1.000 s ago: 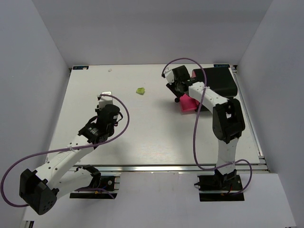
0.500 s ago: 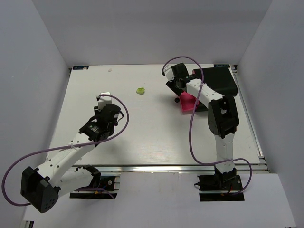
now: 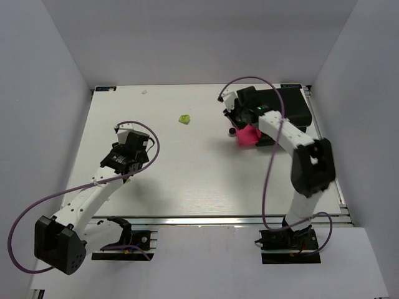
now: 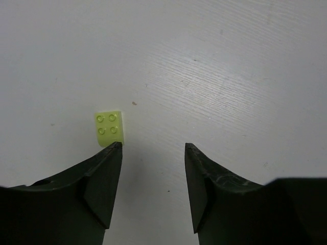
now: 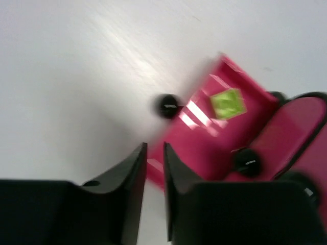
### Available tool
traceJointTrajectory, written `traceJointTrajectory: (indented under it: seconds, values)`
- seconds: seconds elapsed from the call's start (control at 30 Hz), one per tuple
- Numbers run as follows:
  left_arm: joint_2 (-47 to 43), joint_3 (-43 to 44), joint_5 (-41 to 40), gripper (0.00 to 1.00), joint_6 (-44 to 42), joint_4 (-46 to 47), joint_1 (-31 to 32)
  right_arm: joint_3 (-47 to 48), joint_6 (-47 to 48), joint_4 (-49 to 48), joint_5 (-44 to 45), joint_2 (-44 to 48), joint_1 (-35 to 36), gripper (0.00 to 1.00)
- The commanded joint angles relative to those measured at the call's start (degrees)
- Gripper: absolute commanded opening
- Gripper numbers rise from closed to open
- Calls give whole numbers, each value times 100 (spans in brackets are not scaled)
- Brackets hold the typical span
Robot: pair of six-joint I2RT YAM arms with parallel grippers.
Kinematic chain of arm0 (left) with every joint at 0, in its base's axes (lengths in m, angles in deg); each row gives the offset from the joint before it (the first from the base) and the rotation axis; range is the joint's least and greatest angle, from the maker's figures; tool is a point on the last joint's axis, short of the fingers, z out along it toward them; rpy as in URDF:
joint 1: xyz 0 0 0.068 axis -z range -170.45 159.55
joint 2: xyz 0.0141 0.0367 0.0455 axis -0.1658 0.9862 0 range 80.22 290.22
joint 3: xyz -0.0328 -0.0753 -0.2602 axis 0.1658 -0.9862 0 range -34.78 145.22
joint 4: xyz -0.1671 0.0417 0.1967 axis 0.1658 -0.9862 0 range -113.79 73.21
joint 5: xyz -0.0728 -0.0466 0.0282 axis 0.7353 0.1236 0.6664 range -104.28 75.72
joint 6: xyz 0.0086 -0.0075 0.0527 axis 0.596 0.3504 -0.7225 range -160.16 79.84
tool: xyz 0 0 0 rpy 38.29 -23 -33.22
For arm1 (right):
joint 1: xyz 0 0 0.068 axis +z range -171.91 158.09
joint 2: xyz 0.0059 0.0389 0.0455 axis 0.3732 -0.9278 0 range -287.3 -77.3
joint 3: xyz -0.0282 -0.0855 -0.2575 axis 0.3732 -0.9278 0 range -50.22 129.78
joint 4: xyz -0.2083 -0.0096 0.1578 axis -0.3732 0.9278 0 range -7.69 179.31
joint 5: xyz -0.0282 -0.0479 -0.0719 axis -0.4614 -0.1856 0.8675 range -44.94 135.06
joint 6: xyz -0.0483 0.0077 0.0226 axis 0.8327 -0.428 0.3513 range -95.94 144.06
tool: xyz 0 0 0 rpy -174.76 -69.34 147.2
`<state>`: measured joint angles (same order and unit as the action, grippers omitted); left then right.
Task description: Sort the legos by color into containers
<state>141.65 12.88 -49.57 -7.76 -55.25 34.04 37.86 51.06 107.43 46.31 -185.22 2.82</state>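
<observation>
A lime brick (image 3: 184, 119) lies on the white table at the back middle. In the left wrist view a lime brick (image 4: 109, 127) lies flat just beyond my left fingertip (image 4: 115, 150). My left gripper (image 4: 153, 146) is open and empty; in the top view it (image 3: 124, 136) is at the left middle. My right gripper (image 5: 155, 146) has its jaws almost together with nothing between them. It hovers at the front of an open magenta drawer (image 5: 204, 138) that holds a lime brick (image 5: 227, 103). In the top view the right gripper (image 3: 240, 115) is at that drawer (image 3: 247, 134).
The black drawer box (image 3: 288, 106) stands at the back right, behind the pulled-out drawer. Round dark knobs (image 5: 167, 105) (image 5: 246, 161) show on the drawer fronts. A small white speck (image 3: 144, 91) lies near the table's back edge.
My left gripper has swung to the left and turned. My right arm's elbow has swung to the right, and its gripper has shifted slightly right at the magenta drawer.
</observation>
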Motion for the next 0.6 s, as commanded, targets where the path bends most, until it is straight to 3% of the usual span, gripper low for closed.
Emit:
traceJointTrajectory:
  seconds: [0.0,0.1,0.13,0.2,0.33,0.47,0.57]
  values:
    - [158,349,434,61,485,-530,-461,-1411,-1186,-1164,-2945,2023,-144,22]
    - [439,446,689,60,600,-750,-813,-2188,-1944,-1477,-3973,2590,-144,39]
    - [518,446,916,60,609,-768,-1067,-2111,-1953,-1275,-4576,2574,-170,60]
    - [781,437,1128,62,627,-777,-1332,-1961,-1840,-950,-5107,2591,-231,83]
    - [1230,420,1629,75,478,-733,-1955,-2609,-1830,-1526,-4574,3197,-389,89]
    - [1442,376,1867,85,153,-646,-2272,-2532,-1690,-1291,-4582,3356,-566,89]
    - [1609,253,2148,85,-146,-488,-2422,-2760,-1812,-1657,-4327,3540,-601,89]
